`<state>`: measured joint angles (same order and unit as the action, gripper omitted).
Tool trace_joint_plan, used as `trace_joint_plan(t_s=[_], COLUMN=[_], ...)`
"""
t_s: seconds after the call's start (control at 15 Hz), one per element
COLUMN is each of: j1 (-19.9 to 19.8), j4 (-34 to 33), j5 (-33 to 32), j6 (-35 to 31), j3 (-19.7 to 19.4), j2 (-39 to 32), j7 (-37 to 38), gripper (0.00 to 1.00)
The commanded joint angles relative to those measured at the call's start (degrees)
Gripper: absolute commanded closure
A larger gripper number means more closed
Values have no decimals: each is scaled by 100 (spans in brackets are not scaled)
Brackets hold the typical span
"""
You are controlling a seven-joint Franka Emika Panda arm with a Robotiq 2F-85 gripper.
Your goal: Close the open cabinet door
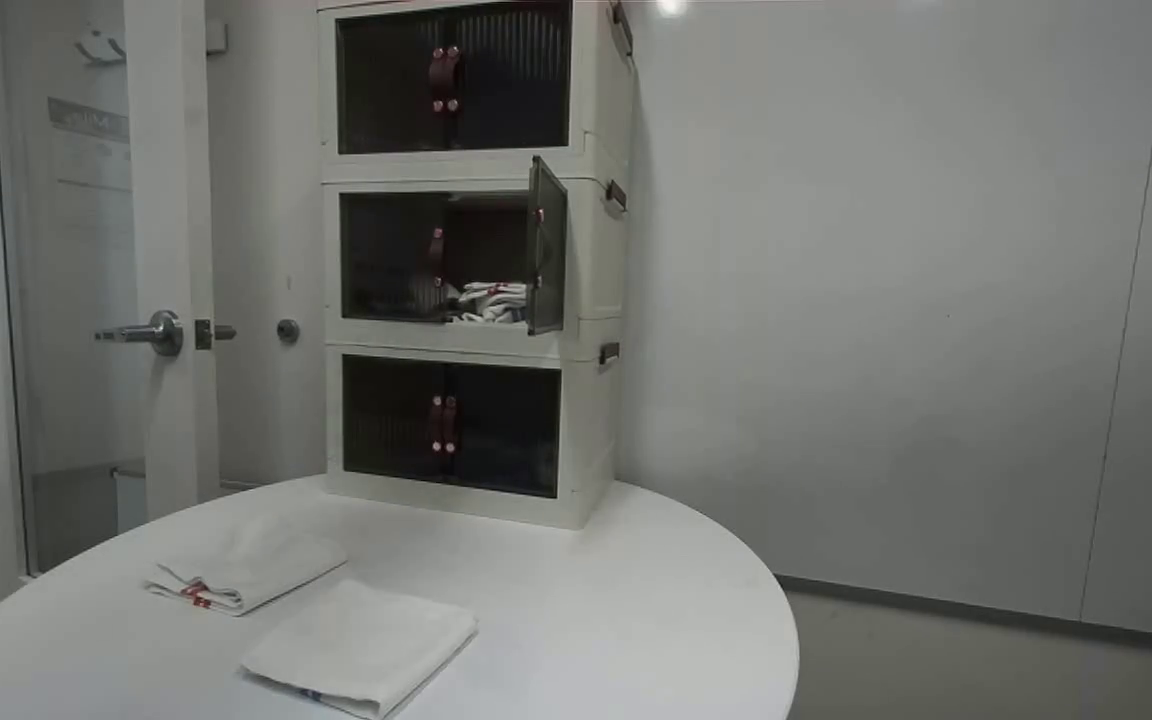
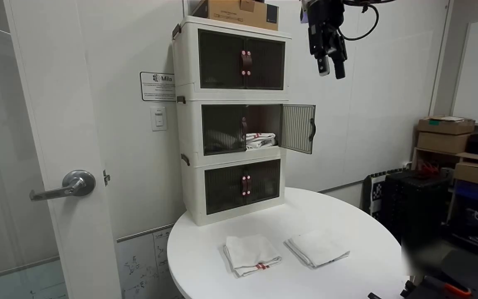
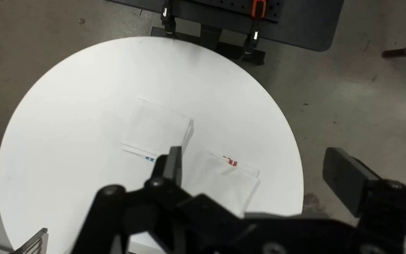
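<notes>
The cabinet door is a dark tinted panel on the middle tier of the white cabinet. It stands swung outward in both exterior views, hinged at the compartment's side, with a dark handle on its free edge. The other half of that tier's front is shut. Folded white cloths lie inside. The door's edge also shows at the wrist view's lower left corner. My gripper hangs above the door's height, apart from it. In the wrist view the fingers are wide apart with nothing between them.
A round white table bears the cabinet and two folded cloths, one with red marks and one with blue marks. A cardboard box sits on the cabinet. A glass room door with a metal handle stands beside.
</notes>
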<state>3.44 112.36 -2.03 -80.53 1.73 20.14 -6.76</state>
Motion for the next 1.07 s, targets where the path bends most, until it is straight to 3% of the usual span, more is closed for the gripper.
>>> trace_joint_plan(t_s=[0.0, 0.47, 1.0], j1=[-184, -575, -798], j4=[-140, -219, -830], j5=[-275, -849, -613], j6=[168, -676, -1468], j3=[-287, -909, -1315], j2=[56, -232, -1058], j7=[-435, -1105, -1859], gripper=[0, 0, 0])
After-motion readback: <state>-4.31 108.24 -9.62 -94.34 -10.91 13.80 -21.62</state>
